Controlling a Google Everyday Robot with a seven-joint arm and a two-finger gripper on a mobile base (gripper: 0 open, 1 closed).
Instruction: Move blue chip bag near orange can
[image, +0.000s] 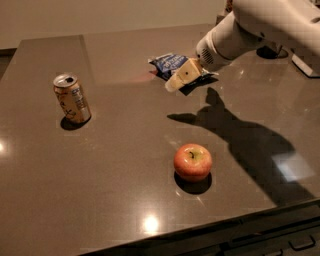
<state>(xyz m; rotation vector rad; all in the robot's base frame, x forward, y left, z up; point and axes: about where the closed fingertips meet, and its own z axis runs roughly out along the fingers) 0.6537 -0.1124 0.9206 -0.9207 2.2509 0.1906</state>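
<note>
The blue chip bag (168, 63) lies flat on the dark table at the back centre. The orange can (72, 98) stands upright at the left, well apart from the bag. My gripper (179, 80) hangs from the white arm coming in from the upper right. It hovers over the bag's right front part and hides that part. Only one tan finger shows.
A red-yellow apple (192, 161) sits at the front centre of the table (125, 150). The arm's shadow falls across the table's right side. A dark round base and a white object stand at the back right. The table's front edge runs along the bottom.
</note>
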